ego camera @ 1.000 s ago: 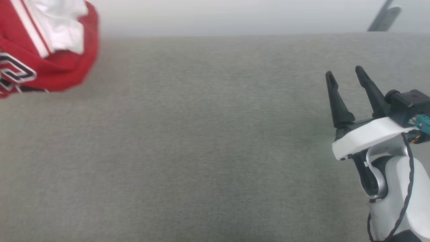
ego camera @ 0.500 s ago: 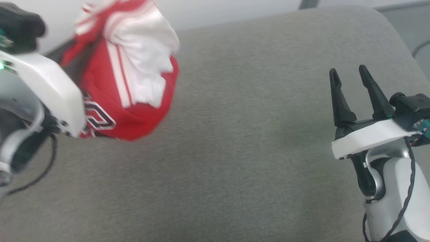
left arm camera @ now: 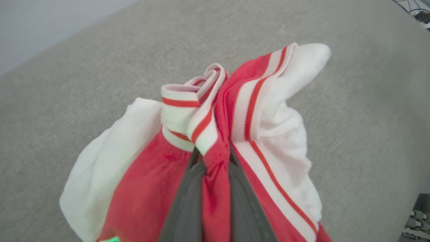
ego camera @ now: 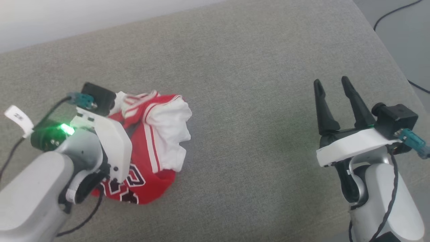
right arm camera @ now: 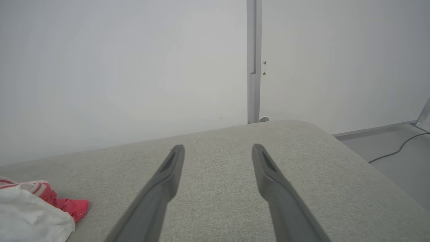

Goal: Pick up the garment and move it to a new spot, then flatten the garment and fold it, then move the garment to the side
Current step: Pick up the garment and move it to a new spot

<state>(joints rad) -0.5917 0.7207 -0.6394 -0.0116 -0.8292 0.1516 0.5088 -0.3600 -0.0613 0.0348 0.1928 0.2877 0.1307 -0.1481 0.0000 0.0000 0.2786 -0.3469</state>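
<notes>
In the head view the crumpled red jersey-style shirt with white sleeves [ego camera: 158, 134] sits bunched at the left of the grey woven surface [ego camera: 255, 84], well apart from the right gripper [ego camera: 331, 84]; the left wrist view shows the left gripper [left arm camera: 214, 156] pinched on its red fold; the right wrist view shows the right gripper's fingers [right arm camera: 168, 174] spread wide, empty.

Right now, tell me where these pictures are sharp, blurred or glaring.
Head view: fairly sharp, even light, a green lamp glares beside the shirt. Left wrist view: shirt clear, left fingers blurred close up. Right wrist view: right fingers soft, wall washed out pale.
</notes>
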